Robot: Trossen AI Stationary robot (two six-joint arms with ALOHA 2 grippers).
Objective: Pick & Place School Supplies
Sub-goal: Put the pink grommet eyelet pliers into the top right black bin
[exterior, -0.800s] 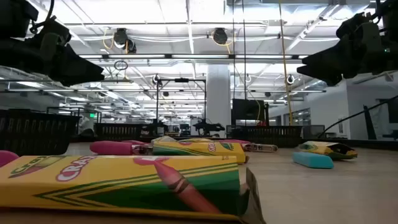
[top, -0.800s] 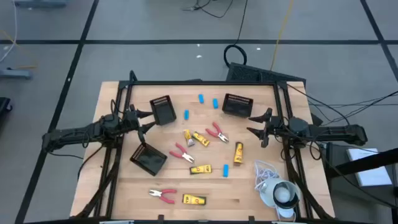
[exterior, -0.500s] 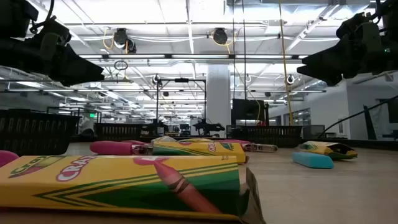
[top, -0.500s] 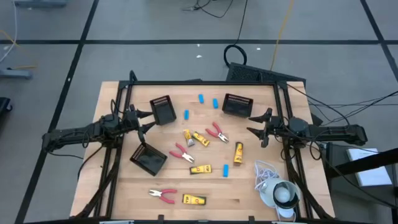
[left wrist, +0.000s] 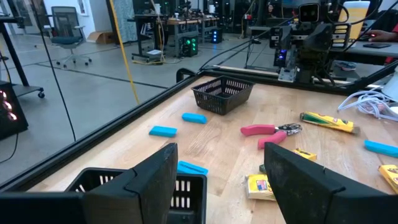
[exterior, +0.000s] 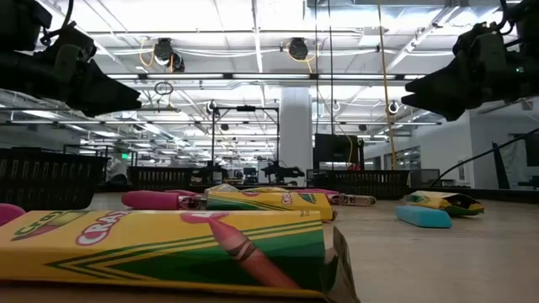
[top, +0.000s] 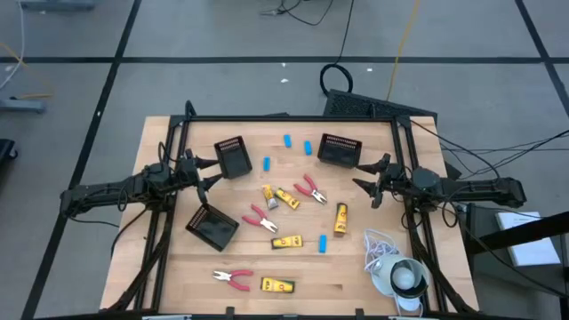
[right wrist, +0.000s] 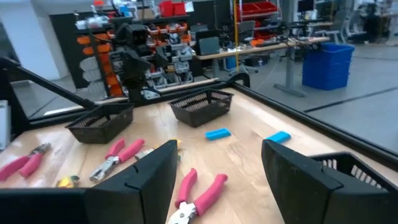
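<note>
Both grippers are empty with fingers spread: left gripper (top: 210, 172) hovers beside the black tray (top: 233, 157) at the left rear, right gripper (top: 367, 180) hovers just in front of the far-right tray (top: 339, 149), and nothing is picked yet. Supplies all lie loose mid-surface (top: 356, 276): blue erasers (top: 287, 140) near the back, red-handled pliers (top: 310, 188) and yellow crayon boxes (top: 286, 197) bunched together in the centre, another box (top: 340, 218) just off the right gripper, one blue piece (top: 323, 244) beside it, and a pliers-and-box pair (top: 233, 279) at the front. Your risk is the central cluster: box and pliers sit almost touching, so a wide grasp could catch two or shove one aside. Flat boxes and low erasers leave little to pinch; come down too high and you'd probably slip off, too low and you'd jam the wood. The upright tray (top: 212, 226) at front left sits at an angle, so drops there may miss or bounce. Watch the white cord (top: 380, 246) by the right arm; sweeping toward the front could snag it. Both arms reaching centre together could collide.
</note>
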